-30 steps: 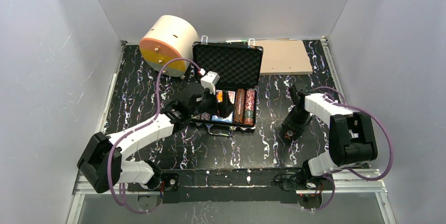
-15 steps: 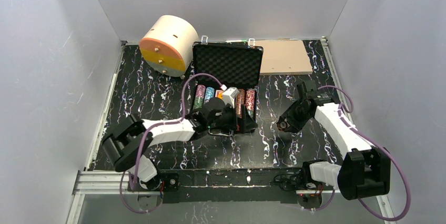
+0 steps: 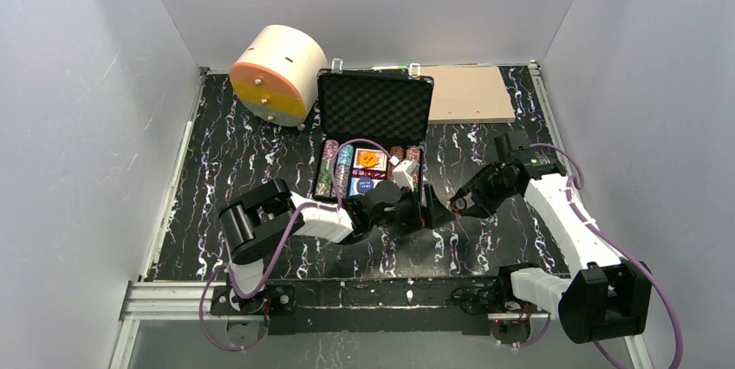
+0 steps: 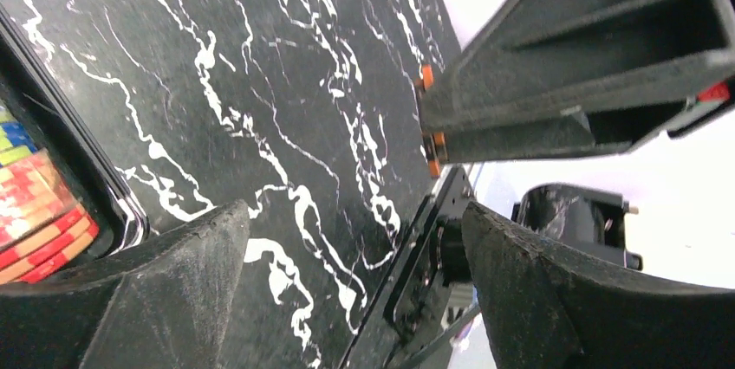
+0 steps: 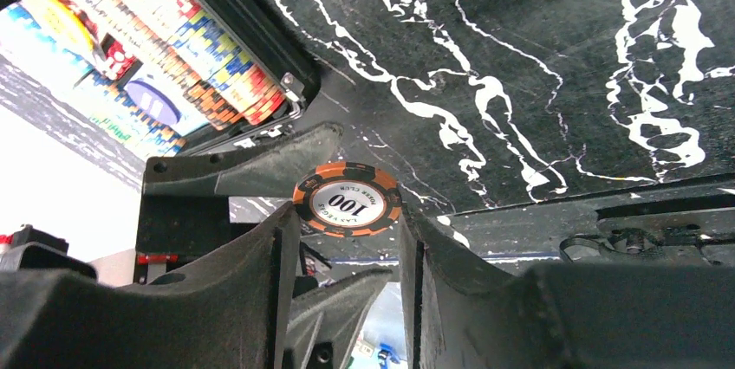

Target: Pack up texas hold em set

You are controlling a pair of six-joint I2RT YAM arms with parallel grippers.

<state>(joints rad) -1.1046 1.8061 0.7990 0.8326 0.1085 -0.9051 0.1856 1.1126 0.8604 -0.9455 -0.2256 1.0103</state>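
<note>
The black briefcase point(image 3: 374, 107) stands open at the table's middle, with rows of striped chips point(image 3: 334, 170), a blue card deck point(image 3: 362, 185) and an orange round button point(image 3: 369, 159) in its base. My right gripper point(image 5: 348, 213) is shut on an orange and black "100" poker chip point(image 5: 347, 200), held well above the table right of the case's front corner point(image 5: 290, 83). My left gripper point(image 4: 355, 217) is open and empty, over the table right next to it. In the top view the left gripper point(image 3: 431, 210) and the right gripper point(image 3: 458, 204) nearly meet.
A big cream cylinder with an orange-yellow face point(image 3: 277, 73) lies at the back left. A flat tan board point(image 3: 468, 93) lies at the back right. White walls close in three sides. The table's front rail point(image 3: 381, 291) runs by the arm bases.
My left gripper has swung from over the case's base to the table right of its front corner. My right gripper has moved left toward it, with the chip in it.
</note>
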